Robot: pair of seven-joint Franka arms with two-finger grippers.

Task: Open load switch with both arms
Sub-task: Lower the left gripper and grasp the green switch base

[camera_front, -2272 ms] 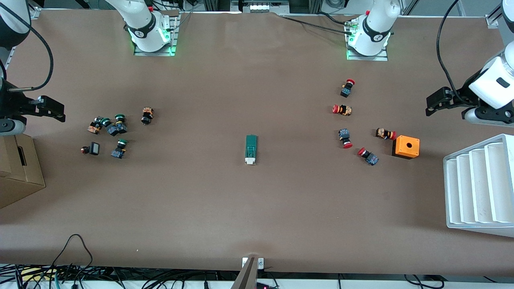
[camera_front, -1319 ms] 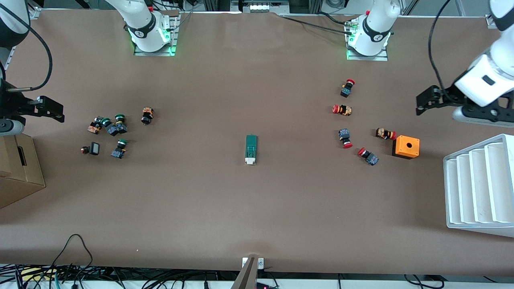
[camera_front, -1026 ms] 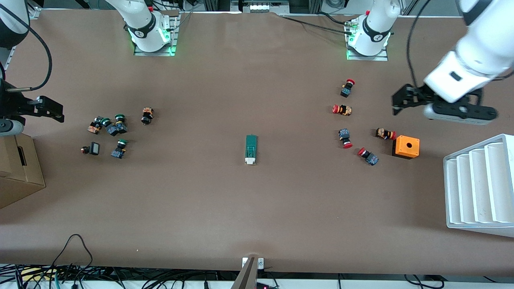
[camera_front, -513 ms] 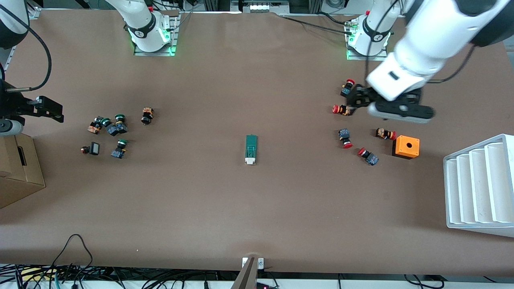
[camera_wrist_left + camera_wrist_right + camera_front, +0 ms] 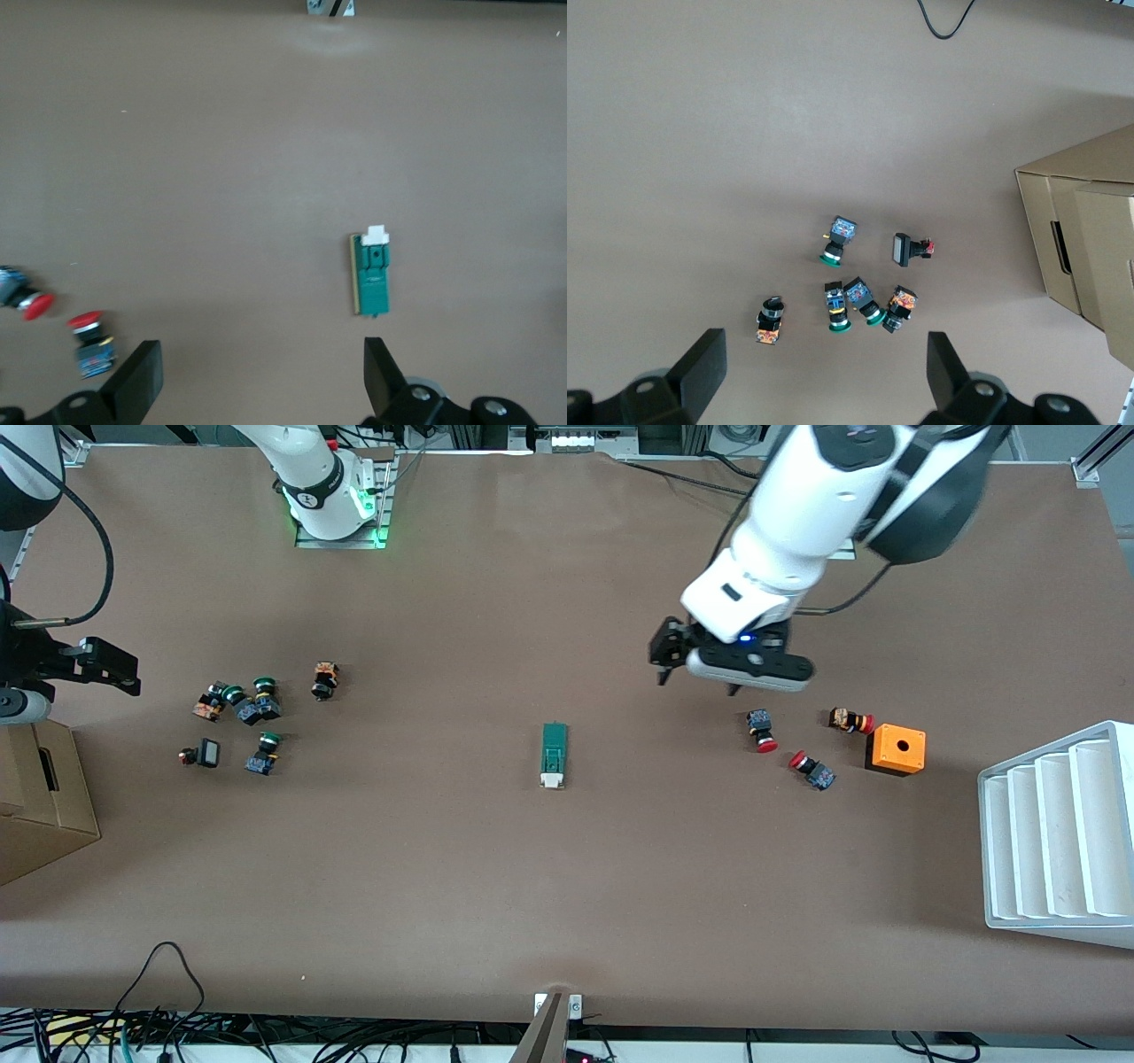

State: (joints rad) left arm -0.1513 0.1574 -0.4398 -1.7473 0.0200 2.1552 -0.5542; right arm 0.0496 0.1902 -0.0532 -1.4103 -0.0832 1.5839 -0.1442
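Observation:
The load switch (image 5: 554,755) is a narrow dark-green block lying flat near the middle of the table, its white sliding piece at the end nearer the front camera. My left gripper (image 5: 666,657) hangs open over bare table between the switch and the red push-buttons, holding nothing. In the left wrist view the load switch (image 5: 373,274) lies apart from the left gripper (image 5: 261,381), clear of its fingers (image 5: 142,382). My right gripper (image 5: 135,674) waits open at the right arm's end of the table. The right wrist view shows the right gripper (image 5: 824,372) above the green push-buttons (image 5: 850,301).
Red-capped push-buttons (image 5: 762,731) and an orange box with a hole (image 5: 897,748) lie toward the left arm's end, next to a white ribbed tray (image 5: 1054,837). Green-capped push-buttons (image 5: 248,708) and a cardboard box (image 5: 40,797) sit toward the right arm's end.
My left arm has swung in from its end of the table, over the red push-buttons, toward the middle. Its gripper stayed open. The right arm has not moved.

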